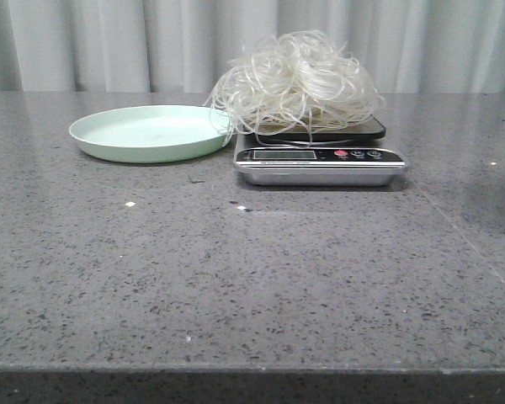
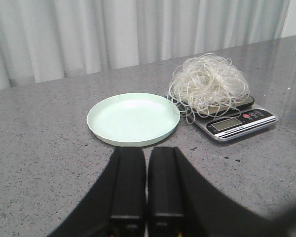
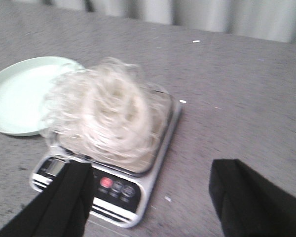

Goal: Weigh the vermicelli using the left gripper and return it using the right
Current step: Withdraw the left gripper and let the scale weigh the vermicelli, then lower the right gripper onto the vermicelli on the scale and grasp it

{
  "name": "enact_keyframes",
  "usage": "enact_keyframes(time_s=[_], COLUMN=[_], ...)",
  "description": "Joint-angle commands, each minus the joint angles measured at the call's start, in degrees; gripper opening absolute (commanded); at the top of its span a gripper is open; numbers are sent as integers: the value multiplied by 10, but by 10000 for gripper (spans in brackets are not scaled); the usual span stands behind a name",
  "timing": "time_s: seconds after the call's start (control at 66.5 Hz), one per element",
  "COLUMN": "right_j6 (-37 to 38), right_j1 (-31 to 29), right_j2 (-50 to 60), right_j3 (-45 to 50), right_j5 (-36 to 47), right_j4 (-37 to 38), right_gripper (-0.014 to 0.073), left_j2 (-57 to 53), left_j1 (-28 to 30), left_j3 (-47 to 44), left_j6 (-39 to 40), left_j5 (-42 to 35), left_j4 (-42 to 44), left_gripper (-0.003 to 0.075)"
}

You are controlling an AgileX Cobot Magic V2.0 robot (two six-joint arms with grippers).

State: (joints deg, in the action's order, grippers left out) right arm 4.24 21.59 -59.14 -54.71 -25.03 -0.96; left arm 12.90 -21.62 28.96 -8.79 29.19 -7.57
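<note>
The vermicelli, a fluffy tangle of whitish strands, lies on the platform of a small silver kitchen scale. It also shows in the left wrist view and the right wrist view. The pale mint-green plate stands bare to the left of the scale, touched by a few strands. My left gripper is shut and empty, held back from the plate. My right gripper is open and empty, above the scale's front. Neither gripper shows in the front view.
The grey speckled table runs to a front edge. A pale curtain hangs behind it. Small white specks lie on the tabletop in front of the plate and scale.
</note>
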Motion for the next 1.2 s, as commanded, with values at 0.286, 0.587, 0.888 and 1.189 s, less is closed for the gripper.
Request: enact_keyframes(time_s=[0.286,0.587,0.888,1.189], right_j6=[-1,-1,-1,-1], right_j1=[57,57,59,76], right_j2=[-281,-459,-544,-517], right_j3=[-300,-474,-579,-665], right_j5=[-71,-223,-392,-374], right_j4=[4,4,10,-7], right_gripper=[607,607,112,134], left_j2=[7,7,7,7], left_j1=[1,1,1,1], left_j3=[15,15,15,15], left_j6=[-1,-1,-1,-1], left_j5=[-46,-46,-46,-46], left_j4=[-9,-9,-9,-9], left_gripper=[127,127,127,127])
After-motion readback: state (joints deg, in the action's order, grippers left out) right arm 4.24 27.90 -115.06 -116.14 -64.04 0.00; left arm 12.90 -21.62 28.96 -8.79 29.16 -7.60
